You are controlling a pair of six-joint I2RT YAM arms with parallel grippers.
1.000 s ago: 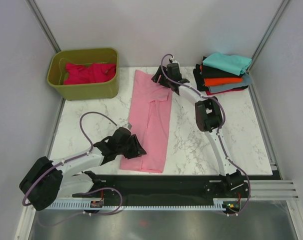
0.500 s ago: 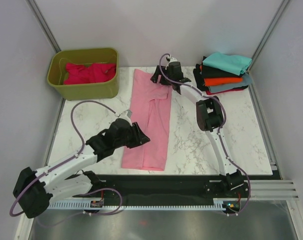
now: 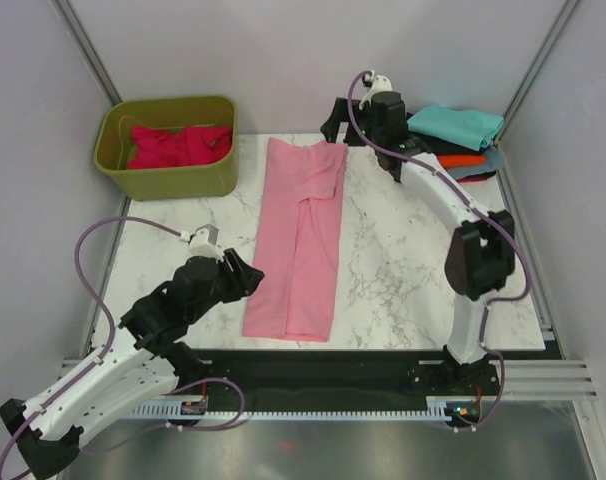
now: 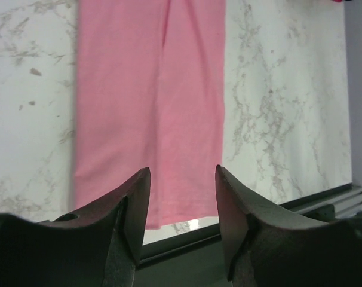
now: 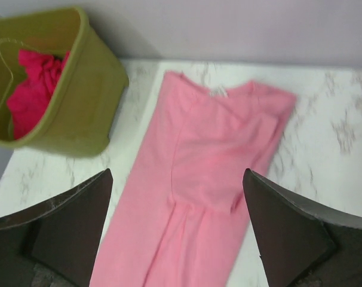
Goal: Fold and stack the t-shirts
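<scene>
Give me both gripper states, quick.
Left gripper: open, holding nothing.
Right gripper: wide open, holding nothing.

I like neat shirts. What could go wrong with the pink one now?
The near hem of the pink shirt lies close to the table edge, so a tug from the open left gripper might drag it off. Its folded-over side may flop open when lifted. The right arm hangs near the folded stack and could bump it.
</scene>
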